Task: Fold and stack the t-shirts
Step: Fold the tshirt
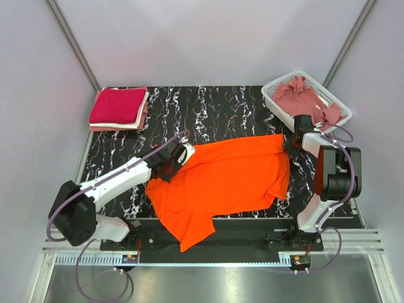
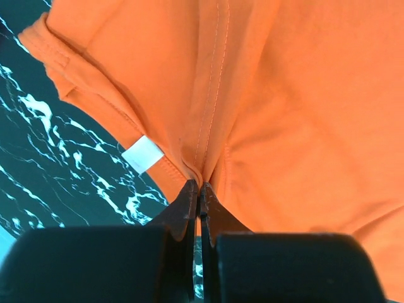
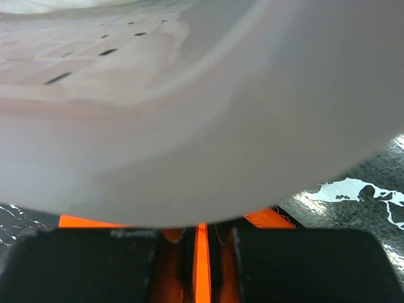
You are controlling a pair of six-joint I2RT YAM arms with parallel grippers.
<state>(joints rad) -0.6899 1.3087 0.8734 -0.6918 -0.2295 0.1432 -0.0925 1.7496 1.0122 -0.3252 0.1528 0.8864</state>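
The bright orange t-shirt (image 1: 221, 183) lies spread across the black marbled table (image 1: 221, 110). My left gripper (image 1: 178, 154) is shut on a pinched fold of its left upper edge; in the left wrist view the jaws are closed on the orange cloth (image 2: 284, 95) beside a white label (image 2: 142, 153). My right gripper (image 1: 290, 140) is shut on the shirt's right upper corner; orange cloth (image 3: 201, 265) shows between its fingers. A folded crimson-magenta shirt (image 1: 117, 104) tops a pale stack at the back left. A dusty rose shirt (image 1: 303, 98) lies crumpled in the basket.
The white lattice basket (image 1: 274, 95) stands at the back right, close behind my right gripper; its blurred wall (image 3: 189, 107) fills most of the right wrist view. Grey walls enclose the table on three sides.
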